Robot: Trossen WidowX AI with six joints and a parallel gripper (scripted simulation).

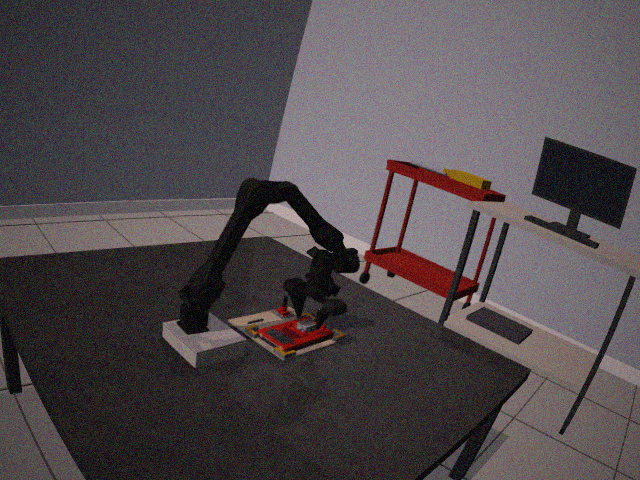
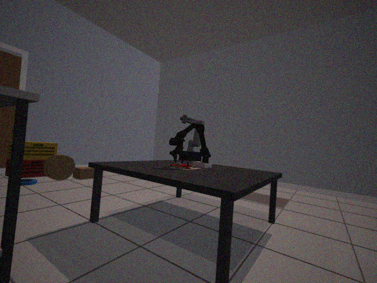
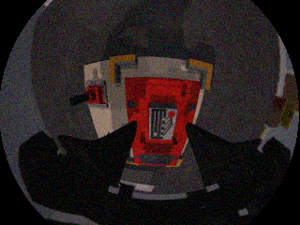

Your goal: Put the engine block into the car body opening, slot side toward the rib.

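In the top view, the hand (image 1: 308,321) (image 3: 161,124) is hovering over the red body (image 1: 279,338) (image 3: 141,94), fingers spread apart. In the wrist view, the block (image 3: 162,123) is lying within the body, the black-handled piece (image 3: 96,95) sitting at ten o'clock from it.

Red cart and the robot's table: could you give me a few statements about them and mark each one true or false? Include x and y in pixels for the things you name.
1. The gripper (image 1: 308,319) (image 3: 161,124) is closed tight on the engine block (image 1: 306,325) (image 3: 162,123). False: its fingers stand apart, with a gap on each side of the block.
2. The engine block is at the red car body (image 1: 294,342) (image 3: 141,89). True.
3. A yellow object (image 1: 467,179) lies on the bottom shelf of the red cart (image 1: 439,181). False: it is on the top shelf.
4. The monitor (image 1: 584,180) stands on the desk by the wall. True.
5. The arm's base block (image 1: 219,356) is bright green. False: it is whitish grey.
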